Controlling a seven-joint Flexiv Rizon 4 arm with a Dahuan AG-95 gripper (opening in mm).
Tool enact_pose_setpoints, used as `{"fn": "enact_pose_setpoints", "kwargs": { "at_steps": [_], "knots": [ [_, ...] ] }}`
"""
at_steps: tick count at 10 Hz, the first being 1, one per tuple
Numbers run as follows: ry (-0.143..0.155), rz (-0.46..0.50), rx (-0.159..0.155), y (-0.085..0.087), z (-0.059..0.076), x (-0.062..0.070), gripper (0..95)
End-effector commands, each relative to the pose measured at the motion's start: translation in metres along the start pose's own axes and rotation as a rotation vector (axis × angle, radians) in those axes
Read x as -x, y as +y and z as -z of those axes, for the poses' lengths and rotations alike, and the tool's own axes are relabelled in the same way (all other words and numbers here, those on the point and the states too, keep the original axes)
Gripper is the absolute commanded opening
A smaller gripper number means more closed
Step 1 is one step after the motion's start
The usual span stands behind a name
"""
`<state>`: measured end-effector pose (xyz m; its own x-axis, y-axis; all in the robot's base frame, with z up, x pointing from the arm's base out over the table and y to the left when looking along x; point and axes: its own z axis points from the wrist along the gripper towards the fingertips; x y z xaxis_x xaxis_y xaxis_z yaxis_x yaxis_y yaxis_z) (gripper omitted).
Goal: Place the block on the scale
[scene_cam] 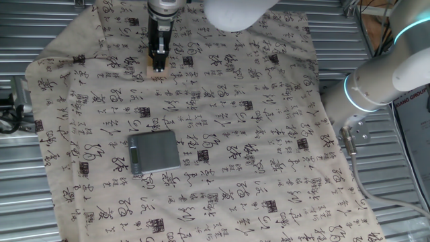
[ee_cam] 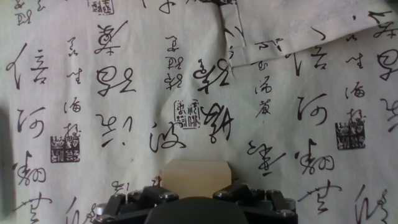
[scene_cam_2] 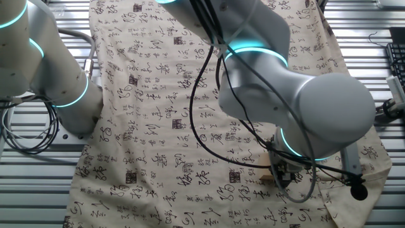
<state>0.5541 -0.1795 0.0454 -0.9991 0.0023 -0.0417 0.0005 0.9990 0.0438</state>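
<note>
The block (scene_cam: 152, 74) is a small tan wooden cube lying on the printed cloth at the far side of the table. My gripper (scene_cam: 159, 66) stands straight down over it, fingers reaching to the cube. In the hand view the block (ee_cam: 196, 174) fills the space just ahead of the gripper body (ee_cam: 196, 208), and the fingertips are hidden, so the jaws' grip cannot be made out. In the other fixed view the arm hides most of the block (scene_cam_2: 266, 178). The scale (scene_cam: 155, 150), a flat grey square platform, lies apart nearer the middle of the cloth.
A beige cloth (scene_cam: 255, 134) printed with black calligraphy covers the table and has a folded seam (ee_cam: 249, 37) just beyond the block. Ribbed metal table surface (scene_cam: 20, 188) shows around the cloth. The arm's white links (scene_cam_2: 297, 107) loom over the right side.
</note>
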Motion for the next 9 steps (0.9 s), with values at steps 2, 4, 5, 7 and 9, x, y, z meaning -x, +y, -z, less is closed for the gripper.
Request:
{"fn": "enact_pose_setpoints", "kwargs": {
  "at_steps": [2,4,5,7,9],
  "knots": [
    [0.0,0.0,-0.002,0.0002,-0.0002,-0.0019,76.0],
    [-0.002,0.001,-0.005,0.0001,-0.0026,-0.0036,76.0],
    [0.001,0.0,-0.003,0.0001,-0.004,-0.0044,76.0],
    [0.0,-0.001,-0.003,-0.0002,-0.0062,-0.0051,76.0],
    [-0.002,0.001,-0.003,-0.0004,-0.0072,-0.005,76.0]
  ]
}}
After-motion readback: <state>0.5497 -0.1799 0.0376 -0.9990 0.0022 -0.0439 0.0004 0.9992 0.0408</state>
